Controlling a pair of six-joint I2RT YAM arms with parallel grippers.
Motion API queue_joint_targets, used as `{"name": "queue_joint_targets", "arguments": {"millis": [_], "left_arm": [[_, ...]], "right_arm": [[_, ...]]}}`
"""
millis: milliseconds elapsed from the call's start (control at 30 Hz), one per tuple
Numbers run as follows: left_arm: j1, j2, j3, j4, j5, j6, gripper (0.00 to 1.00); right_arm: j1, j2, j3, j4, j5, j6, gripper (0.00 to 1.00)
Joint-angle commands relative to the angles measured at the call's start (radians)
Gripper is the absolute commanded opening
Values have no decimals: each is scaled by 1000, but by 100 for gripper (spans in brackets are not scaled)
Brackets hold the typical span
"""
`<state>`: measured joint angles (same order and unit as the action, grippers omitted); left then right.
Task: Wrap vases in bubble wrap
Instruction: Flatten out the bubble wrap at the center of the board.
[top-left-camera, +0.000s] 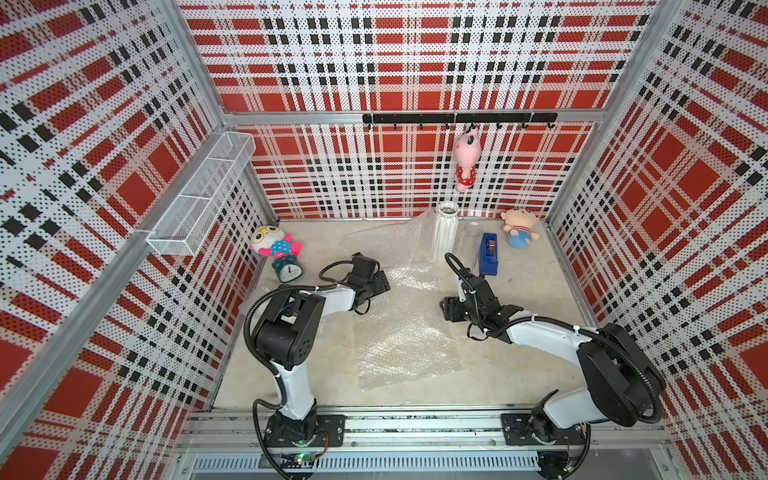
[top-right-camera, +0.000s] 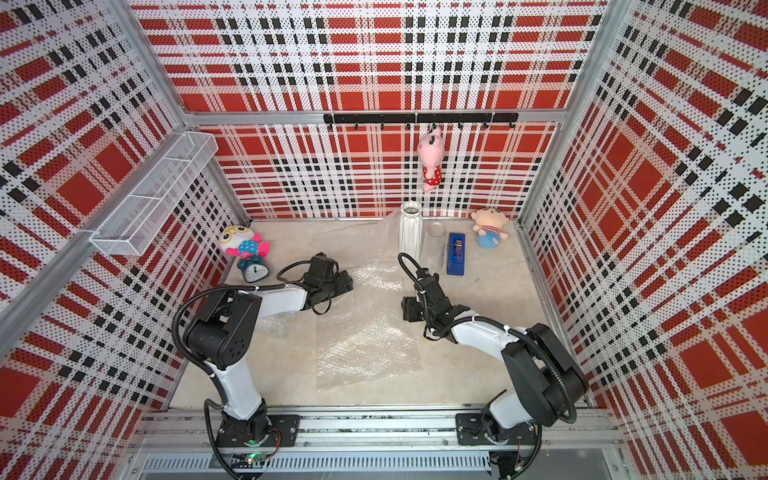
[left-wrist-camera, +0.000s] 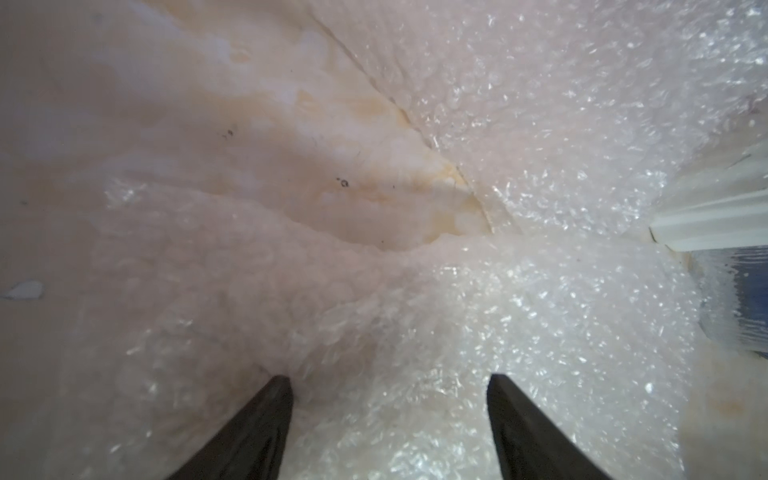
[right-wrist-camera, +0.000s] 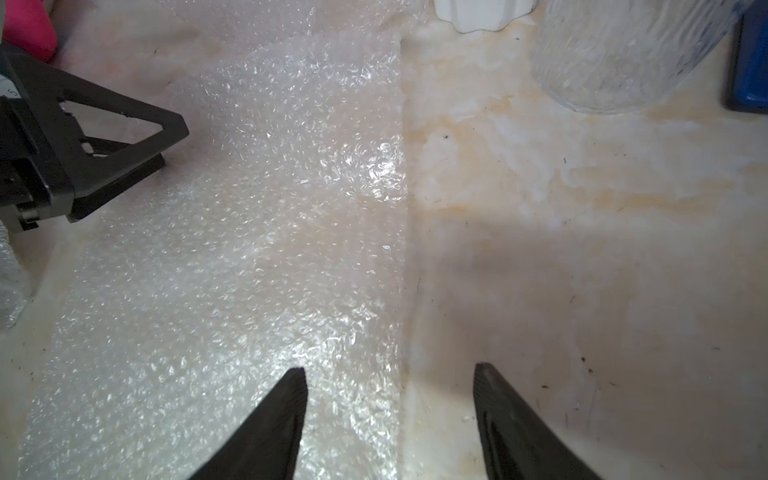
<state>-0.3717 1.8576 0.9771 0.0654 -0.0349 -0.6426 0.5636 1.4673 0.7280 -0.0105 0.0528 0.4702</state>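
Desk (top-left-camera: 519, 332): pale marbled top with yellowish stains, walled in by red plaid panels.
Wrap (top-left-camera: 403, 332): clear bubbled sheet, flat on the mid desk between the two arms, long side running front to back, right edge straight.
Back wrap (top-left-camera: 386, 237): second sheet, rumpled, behind the flat one, lifting up just beside the white vase.
Wrap scrap (top-right-camera: 276, 326): smaller piece on the desk under the left arm.
White vase (top-left-camera: 445, 232): tall, ribbed, upright at the back of the desk, near the far right corner of the flat sheet.
Glass vase (top-left-camera: 469, 245): clear, upright, just right of the white vase, between it and the dispenser.
Dispenser (top-left-camera: 489, 253): blue, just beside the glass vase.
Left pincer (left-wrist-camera: 390, 378): spread wide, nothing between the fingers; low over the wrap's left part; contact with the sheet impossible to tell.
Right pincer (right-wrist-camera: 390, 368): spread wide, empty; astride the wrap's right edge, one finger over the sheet, the other over bare desk.
Both pincers: facing each other across the sheet, well apart.
Clock (top-left-camera: 289, 270): teal, at the back left, with a goggle-eyed toy (top-left-camera: 274, 245) just behind.
Doll (top-left-camera: 519, 228): back right corner.
Rail (top-left-camera: 457, 118): black hooks on the rear wall, pink toy (top-left-camera: 466, 162) hanging below.
Basket (top-left-camera: 199, 195): white mesh, fixed to the left wall.
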Motion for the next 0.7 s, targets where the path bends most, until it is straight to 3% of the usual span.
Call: {"name": "queue_joint_targets", "arguments": {"millis": [0,267,433,667], "left_arm": [[18,-7,14,-27,-16,36,78],[-1,-222,-28,-62,-11,14,85],[-3,-369,-131,-34,-28,5,88],[15,-570,-346,85,-24,-1,94]], "right_arm": [[-47,-77,59,-26,27,-84,67],[-198,-178,145,8,44,-270,73],[-332,-132,144,183,-63,-315,77],[-352,-17,110,463,-195,-446,88]]}}
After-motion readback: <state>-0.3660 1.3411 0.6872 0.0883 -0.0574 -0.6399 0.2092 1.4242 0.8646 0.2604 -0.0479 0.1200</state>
